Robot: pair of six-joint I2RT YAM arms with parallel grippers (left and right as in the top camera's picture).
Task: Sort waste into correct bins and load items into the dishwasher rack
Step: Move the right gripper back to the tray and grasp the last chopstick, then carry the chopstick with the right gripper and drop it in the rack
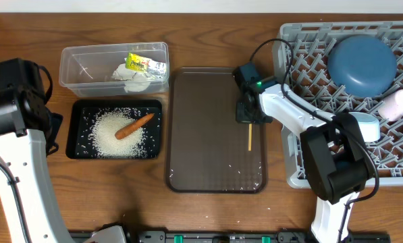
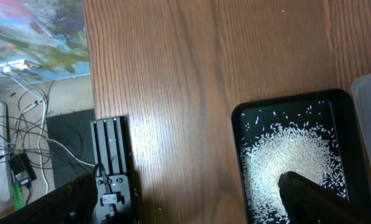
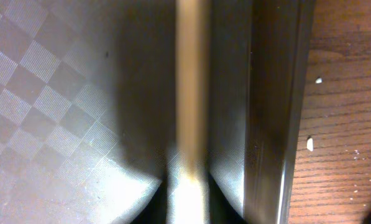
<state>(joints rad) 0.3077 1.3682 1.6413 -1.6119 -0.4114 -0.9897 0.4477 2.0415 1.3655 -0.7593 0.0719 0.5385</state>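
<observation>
Now my right hand (image 1: 248, 116) is clenched on the chopstick (image 1: 250, 137), seemingly at its far end, by the brown tray's (image 1: 208, 135) right rim. Lift vertically, keep it level, then carry right to the rack (image 1: 290, 156). My left hand (image 2: 185, 199) is released.

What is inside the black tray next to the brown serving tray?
The black tray holds a mound of white rice grains with an orange carrot lying on top. Whatever is under the mound is covered and can't be seen.
</observation>
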